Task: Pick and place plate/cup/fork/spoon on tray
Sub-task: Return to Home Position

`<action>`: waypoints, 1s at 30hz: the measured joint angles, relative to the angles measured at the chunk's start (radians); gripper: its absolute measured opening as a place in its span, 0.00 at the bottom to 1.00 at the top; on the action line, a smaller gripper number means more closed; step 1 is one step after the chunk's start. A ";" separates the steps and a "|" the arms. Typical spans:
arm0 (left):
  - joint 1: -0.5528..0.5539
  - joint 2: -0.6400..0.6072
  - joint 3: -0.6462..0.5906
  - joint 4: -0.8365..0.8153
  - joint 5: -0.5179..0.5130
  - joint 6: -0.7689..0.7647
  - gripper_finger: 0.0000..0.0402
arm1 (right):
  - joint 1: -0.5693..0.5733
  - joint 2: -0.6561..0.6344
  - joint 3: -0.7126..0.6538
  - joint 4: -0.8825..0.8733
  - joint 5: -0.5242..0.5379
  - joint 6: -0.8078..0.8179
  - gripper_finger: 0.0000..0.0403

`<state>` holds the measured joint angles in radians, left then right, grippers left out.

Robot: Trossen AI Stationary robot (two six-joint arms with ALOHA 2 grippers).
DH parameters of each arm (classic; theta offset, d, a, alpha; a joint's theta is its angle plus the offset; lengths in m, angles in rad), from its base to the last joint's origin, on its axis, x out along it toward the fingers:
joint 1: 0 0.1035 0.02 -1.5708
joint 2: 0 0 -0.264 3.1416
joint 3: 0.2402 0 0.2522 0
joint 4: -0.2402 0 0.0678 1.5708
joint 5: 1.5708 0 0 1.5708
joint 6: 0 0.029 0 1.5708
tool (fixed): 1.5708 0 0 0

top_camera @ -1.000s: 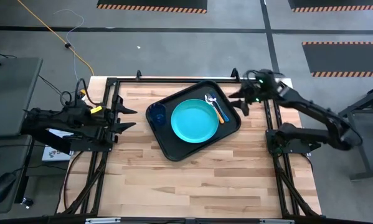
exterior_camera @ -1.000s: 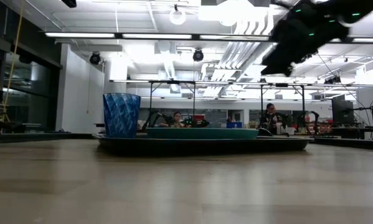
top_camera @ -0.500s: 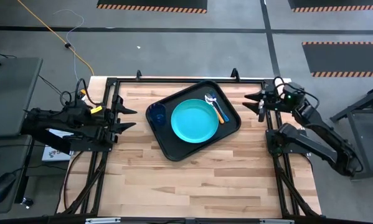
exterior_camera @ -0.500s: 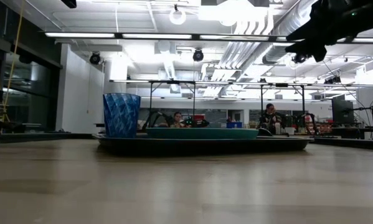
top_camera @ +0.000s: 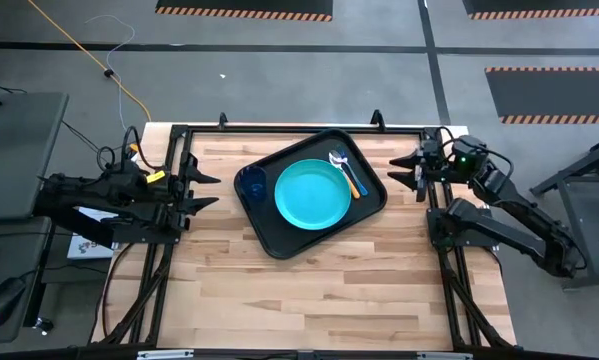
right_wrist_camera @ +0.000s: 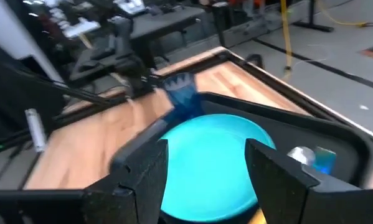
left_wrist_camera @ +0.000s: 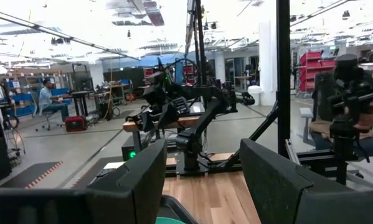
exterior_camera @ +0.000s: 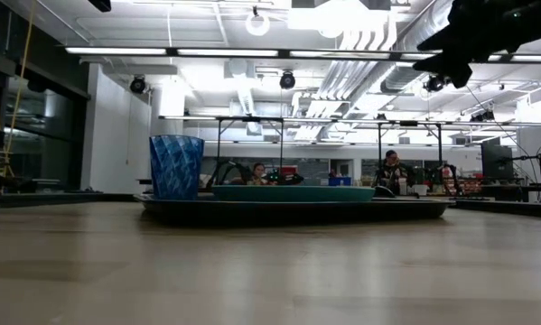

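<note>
I see plate, cup, fork, spoon on tray | left gripper at left edge of table, jaws released | right gripper at right edge, jaws released

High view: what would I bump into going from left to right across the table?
Left arm's dark two-finger hand → small dark blue round cup → round teal plastic plate → right arm's dark two-finger hand.

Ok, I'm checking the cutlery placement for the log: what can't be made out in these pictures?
- High view: fork and spoon too small to tell whether they touch.
- Low view: both hidden behind the rim of the tray.
- Right wrist view: both mostly hidden behind a finger of the right gripper and cut by the edge.
</note>
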<state>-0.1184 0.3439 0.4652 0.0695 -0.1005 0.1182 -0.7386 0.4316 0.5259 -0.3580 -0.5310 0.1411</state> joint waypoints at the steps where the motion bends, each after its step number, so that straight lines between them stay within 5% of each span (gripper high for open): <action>1: 0.000 0.000 0.000 0.000 -0.001 0.004 0.48 | 0.019 0.000 -0.001 0.010 0.000 0.008 0.51; 11: 0.000 0.000 0.000 0.002 -0.010 -0.006 0.48 | 0.303 0.000 -0.194 0.473 0.053 0.121 0.51; 16: 0.000 0.000 0.000 0.000 -0.023 -0.025 0.48 | 0.363 -0.001 -0.173 0.457 0.166 0.077 0.51; 25: 0.000 0.000 -0.001 -0.130 -0.032 -0.088 0.48 | 0.375 -0.001 -0.143 0.429 0.185 0.038 0.51; 30: 0.000 0.000 -0.001 -0.202 -0.053 -0.088 0.33 | 0.375 -0.001 -0.142 0.377 0.215 0.044 0.51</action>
<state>-0.1184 0.3439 0.4644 -0.1323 -0.1537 0.0300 -0.3637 0.4309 0.3836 0.0192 -0.3164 0.1855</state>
